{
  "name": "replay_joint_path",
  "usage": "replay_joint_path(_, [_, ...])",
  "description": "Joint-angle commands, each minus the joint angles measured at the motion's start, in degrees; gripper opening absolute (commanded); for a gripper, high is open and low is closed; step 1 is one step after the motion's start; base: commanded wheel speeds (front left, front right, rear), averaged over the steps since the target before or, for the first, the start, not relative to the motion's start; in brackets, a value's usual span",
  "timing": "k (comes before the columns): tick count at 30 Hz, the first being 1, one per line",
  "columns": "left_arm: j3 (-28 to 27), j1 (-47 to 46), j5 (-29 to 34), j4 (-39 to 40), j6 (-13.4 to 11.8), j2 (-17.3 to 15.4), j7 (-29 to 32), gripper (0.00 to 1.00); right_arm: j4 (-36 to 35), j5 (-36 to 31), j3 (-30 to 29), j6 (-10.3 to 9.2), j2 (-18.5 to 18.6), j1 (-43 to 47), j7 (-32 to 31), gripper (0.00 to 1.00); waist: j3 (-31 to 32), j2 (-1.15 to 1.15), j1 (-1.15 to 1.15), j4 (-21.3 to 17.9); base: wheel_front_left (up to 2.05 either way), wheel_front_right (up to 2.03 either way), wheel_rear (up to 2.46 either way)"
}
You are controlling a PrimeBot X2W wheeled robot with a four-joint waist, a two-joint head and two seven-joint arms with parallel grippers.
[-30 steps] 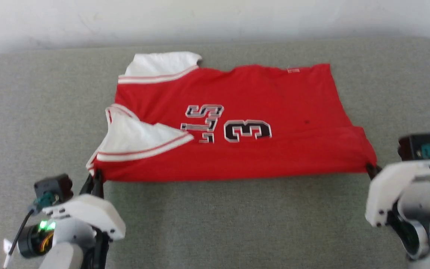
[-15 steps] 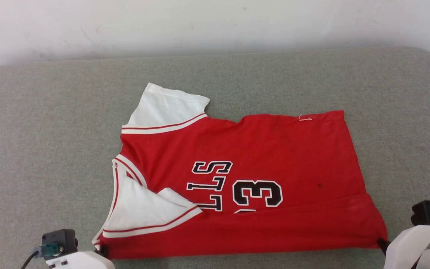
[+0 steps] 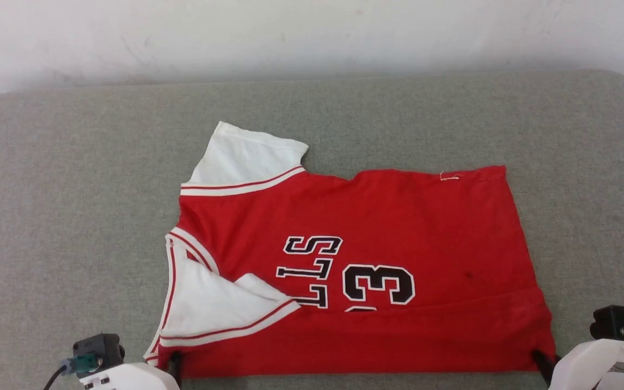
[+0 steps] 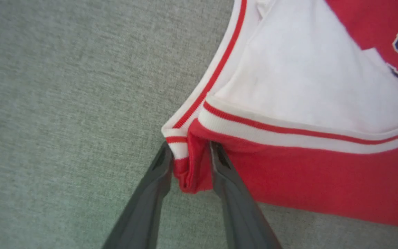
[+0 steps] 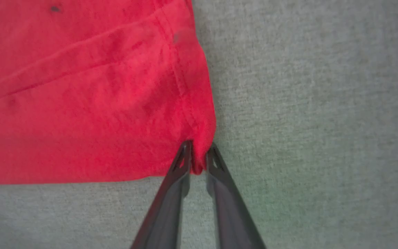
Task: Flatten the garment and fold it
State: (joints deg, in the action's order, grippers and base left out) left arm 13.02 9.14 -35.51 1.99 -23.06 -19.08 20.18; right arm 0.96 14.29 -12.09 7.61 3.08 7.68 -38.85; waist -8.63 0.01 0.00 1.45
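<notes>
The garment (image 3: 371, 227) lies spread on the grey cushioned surface (image 3: 73, 216), a red jersey with white sleeves, black lettering and a number ending in 3. Its near edge is folded over along the front. My left gripper (image 3: 174, 364) is at the front left corner. In the left wrist view its fingers (image 4: 191, 155) stand apart, open, with the striped corner of the garment (image 4: 323, 180) loose between them. My right gripper (image 3: 540, 362) is at the front right corner. Its tips (image 5: 199, 152) are slightly open and opening around a small nub of the garment's red hem (image 5: 81, 103).
A pale wall (image 3: 312, 38) runs behind the grey surface. Bare grey fabric surrounds the garment on the left, right and far sides. One white sleeve (image 3: 247, 157) sticks out at the far left; the other (image 3: 214, 309) lies folded onto the chest.
The garment has been pulled toward me, so it sits lower in the picture. Both grippers remain at the front corners. The garment's front edge has settled onto the surface and the left fingers have parted.
</notes>
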Motion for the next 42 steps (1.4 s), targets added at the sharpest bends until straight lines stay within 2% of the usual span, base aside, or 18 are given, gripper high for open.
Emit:
replay_joint_path(1, [-0.1,-0.2,-0.5,-1.0,0.6,0.6,-0.7,1.0,0.5,1.1,0.4,-0.12,-0.2,0.2,1.4,1.0,1.1,-0.01,0.0,0.0,0.0,0.0,0.0])
replay_joint_path(6, [-2.0,-1.1,0.8,1.4,2.1,-0.1,-7.2,1.0,-2.0,3.0,0.0,-0.12,-0.2,0.0,11.3,1.0,2.5,-0.01,0.0,-0.3,0.0,0.0,0.0])
replay_joint_path(11, [-2.4,-5.6,5.7,1.9,3.6,-2.3,-14.7,1.0,-3.7,0.1,1.3,-0.12,-0.2,-2.4,24.5,1.0,2.0,-0.01,0.0,-1.0,0.0,0.0,0.0])
replay_joint_path(17, [0.1,-16.6,10.3,-2.2,10.0,-5.1,-21.9,1.0,-5.9,-4.0,4.9,-0.12,-0.2,-5.8,38.0,1.0,-0.9,-0.01,0.0,-2.1,0.0,0.0,0.0])
replay_joint_path(22, [2.7,-28.9,11.1,-9.2,15.9,-5.7,-22.6,1.0,-6.6,-5.0,8.2,-0.12,0.4,-8.3,43.0,1.0,-4.7,-0.01,0.0,-3.2,0.0,0.0,0.0])
replay_joint_path(28, [4.2,-43.4,9.3,-18.8,22.1,-6.1,-17.2,1.0,-7.5,-4.8,11.0,-0.12,1.7,-11.5,44.2,1.0,-9.5,-0.01,0.0,-6.0,0.0,0.0,0.0])
replay_joint_path(33, [5.0,-52.9,7.1,-24.8,24.6,-6.9,-6.9,1.0,-8.4,-4.4,12.5,-0.12,2.1,-14.5,44.3,1.0,-13.4,-0.01,0.0,-8.5,0.0,0.0,0.0])
replay_joint_path(37, [5.3,-59.0,5.8,-28.9,24.2,-7.7,3.1,1.0,-8.4,-4.0,13.6,-0.12,2.2,-16.4,44.4,1.0,-15.9,-0.01,0.0,-10.0,0.0,0.0,0.0])
replay_joint_path(42, [4.7,-63.1,4.5,-32.0,20.6,-9.0,14.6,1.0,-7.4,-3.3,15.9,-0.12,2.2,-18.0,44.3,1.0,-18.1,-0.01,0.0,-11.9,0.0,0.0,0.0])
